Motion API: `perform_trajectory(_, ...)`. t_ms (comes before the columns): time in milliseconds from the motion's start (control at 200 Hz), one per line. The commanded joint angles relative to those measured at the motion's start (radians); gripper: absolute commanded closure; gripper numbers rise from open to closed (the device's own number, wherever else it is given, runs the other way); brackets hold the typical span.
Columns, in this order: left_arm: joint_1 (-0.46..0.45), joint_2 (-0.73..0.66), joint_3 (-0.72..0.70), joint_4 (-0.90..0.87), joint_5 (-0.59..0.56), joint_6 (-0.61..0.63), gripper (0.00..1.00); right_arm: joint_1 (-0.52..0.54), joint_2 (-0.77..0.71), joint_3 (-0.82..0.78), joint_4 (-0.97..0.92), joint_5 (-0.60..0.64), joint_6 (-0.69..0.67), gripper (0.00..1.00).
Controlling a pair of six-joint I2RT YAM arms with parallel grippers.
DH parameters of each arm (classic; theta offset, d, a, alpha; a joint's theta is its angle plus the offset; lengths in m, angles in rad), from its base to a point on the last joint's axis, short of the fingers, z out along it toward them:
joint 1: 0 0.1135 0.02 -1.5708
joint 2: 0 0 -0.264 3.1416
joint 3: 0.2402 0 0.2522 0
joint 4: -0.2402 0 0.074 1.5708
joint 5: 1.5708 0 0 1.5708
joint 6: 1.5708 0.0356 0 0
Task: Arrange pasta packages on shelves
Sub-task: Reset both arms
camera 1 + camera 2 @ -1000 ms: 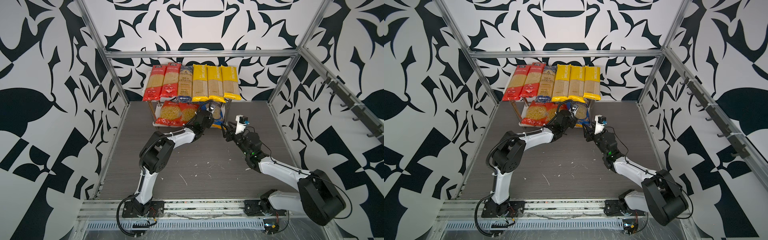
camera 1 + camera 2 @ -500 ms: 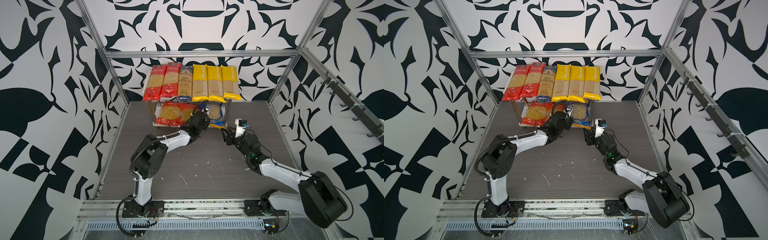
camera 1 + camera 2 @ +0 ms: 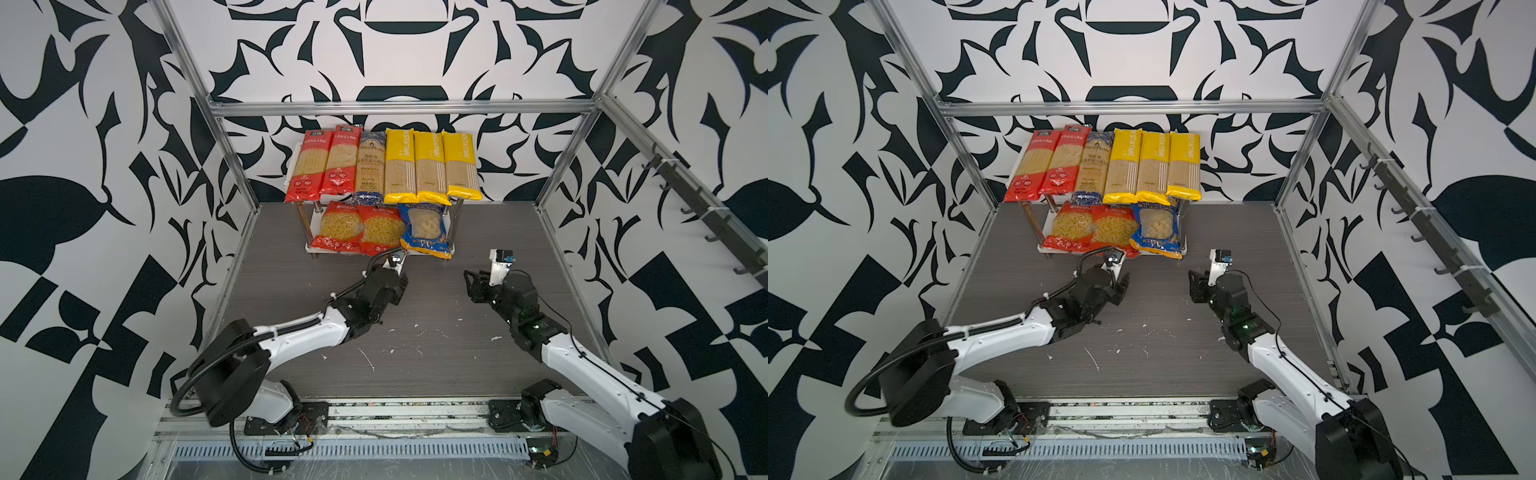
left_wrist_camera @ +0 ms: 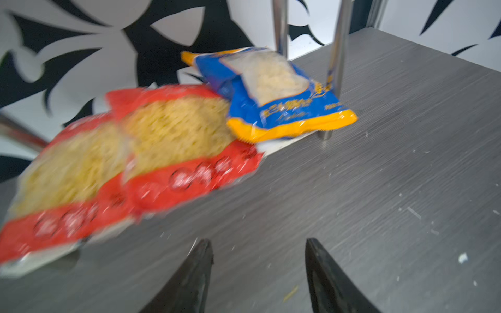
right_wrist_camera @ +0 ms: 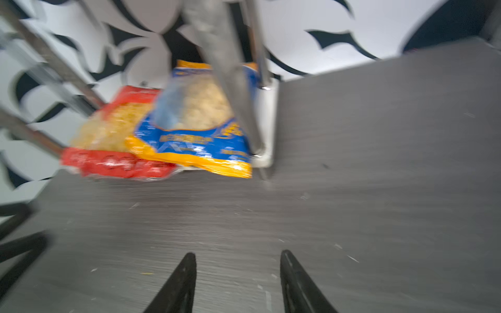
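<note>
Both arms withdrawn from the shelves (image 5: 268,122), jaws part-open, empty; I judge the overhanging blue-orange bag (image 3: 424,230) may slide off.

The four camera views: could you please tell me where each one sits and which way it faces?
Top views: high at the front, looking down at the shelves; left arm and right arm show.
Left wrist: low over the table, facing the red bags and blue-orange bag; open left claw shows.
Right wrist: low, facing the blue-orange bag; open right claw shows.
Shared: all four show the blue-orange bag.
</note>
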Motion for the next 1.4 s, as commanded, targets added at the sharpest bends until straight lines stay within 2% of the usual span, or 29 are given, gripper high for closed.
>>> perform_trajectory(0,0.007,-0.163,-0.112,0.023,-0.107,-0.048,0.39,-0.085,-0.024,0.066,-0.189,0.071,0.027,0.48)
perform_trajectory(60,0.007,-0.239,-0.17,0.009,-0.159,-0.014,0.38,-0.121,-0.04,0.074,-0.219,0.13,0.002,0.48)
perform_trajectory(125,0.017,-0.312,-0.204,-0.037,-0.225,-0.002,0.35,-0.141,-0.053,0.072,-0.226,0.281,-0.047,0.47)
perform_trajectory(220,0.08,-0.418,-0.262,-0.07,-0.246,0.0,0.35,-0.177,-0.047,0.038,-0.162,0.384,-0.134,0.45)
perform_trajectory(315,0.206,-0.496,-0.327,-0.058,-0.243,-0.001,0.34,-0.194,-0.02,-0.071,0.035,0.436,-0.17,0.45)
perform_trajectory(435,0.377,-0.494,-0.404,0.058,-0.286,0.009,0.33,-0.193,0.105,-0.142,0.27,0.499,-0.207,0.46)
perform_trajectory(515,0.472,-0.463,-0.449,0.181,-0.24,0.023,0.33,-0.194,0.184,-0.154,0.376,0.501,-0.23,0.46)
perform_trajectory(590,0.582,-0.413,-0.47,0.249,-0.141,0.002,0.32,-0.194,0.256,-0.183,0.514,0.502,-0.244,0.45)
perform_trajectory(710,0.75,-0.249,-0.545,0.529,0.024,-0.02,0.31,-0.194,0.374,-0.212,0.697,0.476,-0.286,0.44)
perform_trajectory(760,0.802,-0.163,-0.546,0.625,0.098,-0.031,0.31,-0.195,0.384,-0.206,0.701,0.444,-0.299,0.44)
perform_trajectory(830,0.809,-0.067,-0.511,0.684,0.143,0.009,0.31,-0.197,0.423,-0.203,0.739,0.459,-0.3,0.43)
perform_trajectory(915,0.817,0.024,-0.466,0.712,0.145,0.042,0.3,-0.2,0.51,-0.218,0.862,0.462,-0.314,0.4)
perform_trajectory(1025,0.839,0.112,-0.454,0.763,0.166,0.031,0.29,-0.203,0.507,-0.2,0.817,0.403,-0.32,0.38)
perform_trajectory(1140,0.847,0.21,-0.423,0.804,0.191,0.035,0.27,-0.218,0.565,-0.202,0.854,0.344,-0.318,0.36)
perform_trajectory(1170,0.849,0.228,-0.422,0.832,0.186,0.041,0.27,-0.221,0.609,-0.216,0.941,0.351,-0.323,0.35)
perform_trajectory(1205,0.856,0.219,-0.413,0.801,0.182,0.027,0.26,-0.221,0.631,-0.231,1.016,0.334,-0.358,0.35)
perform_trajectory(1280,0.875,0.19,-0.383,0.684,0.177,-0.014,0.24,-0.224,0.6,-0.218,0.93,0.337,-0.324,0.36)
perform_trajectory(1335,0.89,0.203,-0.375,0.695,0.148,-0.034,0.16,-0.224,0.611,-0.206,0.928,0.334,-0.331,0.33)
perform_trajectory(1395,0.897,0.203,-0.376,0.691,0.159,-0.039,0.01,-0.224,0.611,-0.203,0.923,0.338,-0.342,0.29)
